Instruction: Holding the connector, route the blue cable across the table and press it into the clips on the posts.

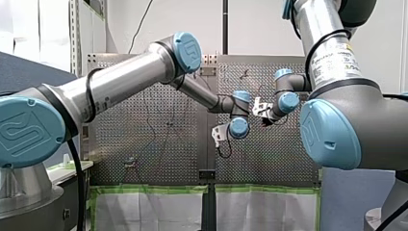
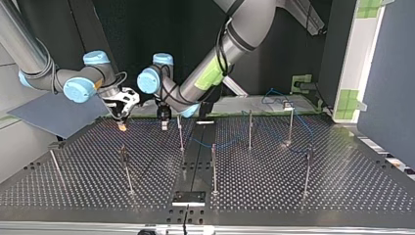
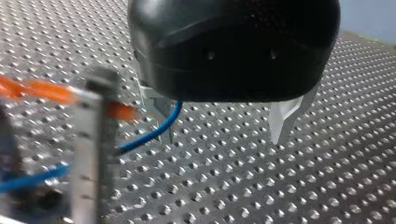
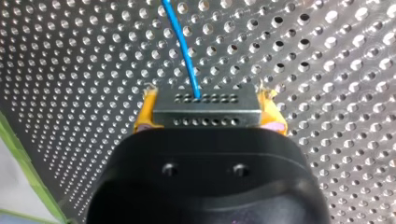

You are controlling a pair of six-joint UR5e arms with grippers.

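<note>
My right gripper (image 4: 208, 111) is clamping the grey connector (image 4: 205, 117) between yellow pads (image 4: 144, 114), the blue cable (image 4: 183, 46) running ahead. My left gripper (image 3: 223, 123) is hanging with fingers (image 3: 284, 119) apart, cable beside one. My right arm's label (image 1: 337, 60) is showing unreadable print.

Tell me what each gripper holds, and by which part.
My right gripper clamps the grey connector by its two ends, between yellow pads; the blue cable leaves its face. My left gripper is open, holding nothing; the cable passes beside one finger.
</note>
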